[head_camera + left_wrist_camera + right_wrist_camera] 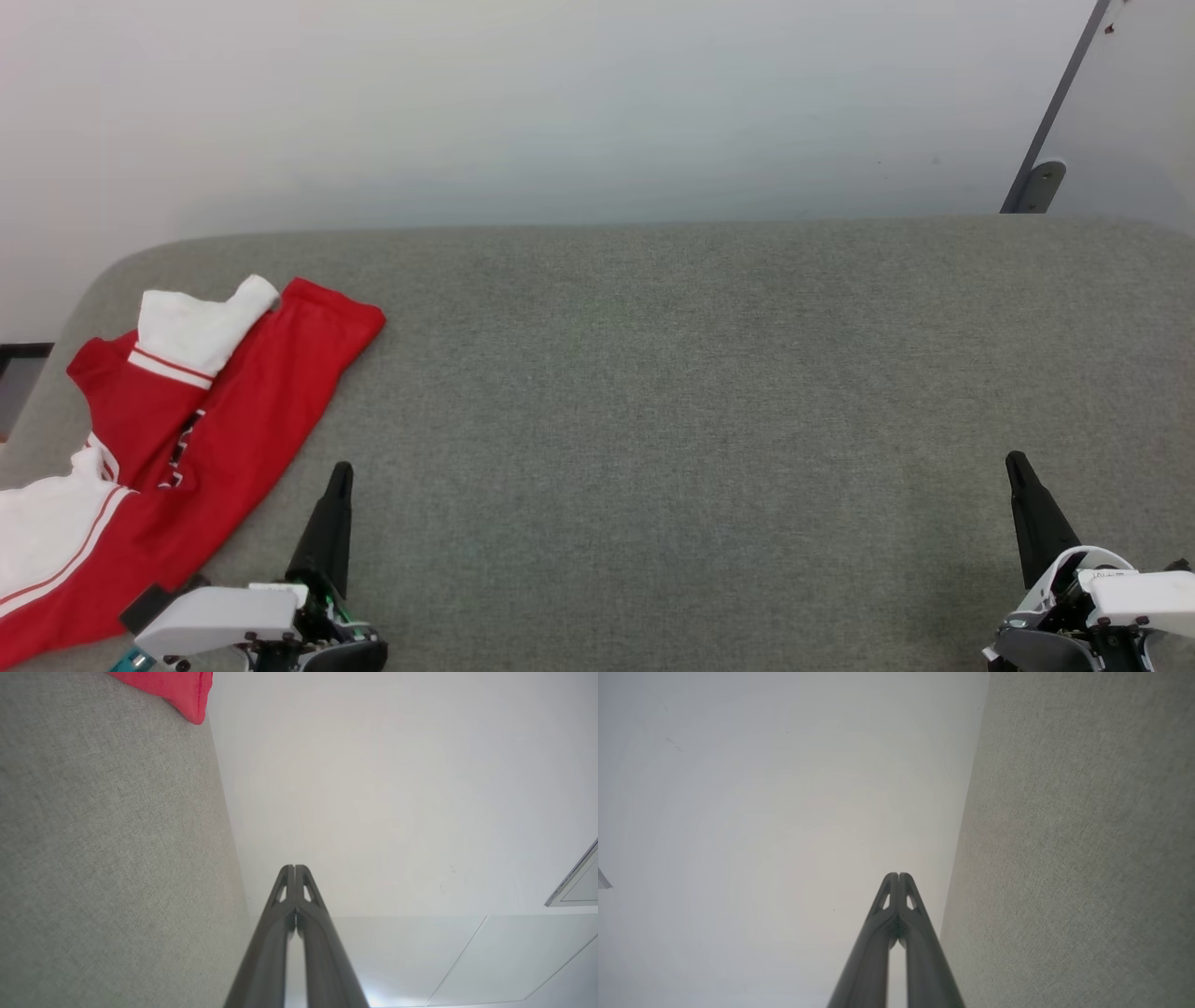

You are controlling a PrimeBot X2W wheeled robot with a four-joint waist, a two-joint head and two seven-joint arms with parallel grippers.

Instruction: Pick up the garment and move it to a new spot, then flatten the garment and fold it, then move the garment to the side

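Head view: bright red T-shirt with white short sleeves bunched and half-folded at left end of grey woven-fabric surface, just beside left gripper, fingers pressed together, empty. Right gripper well apart at lower right, likewise closed on nothing. Likely trouble: pinching one loose layer or sleeve, leaving cloth trailing, twisted, or sliding off the left edge.

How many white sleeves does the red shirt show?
2. One sleeve lies on the shirt at its far end; the other is at the head view's left edge, partly cut off.
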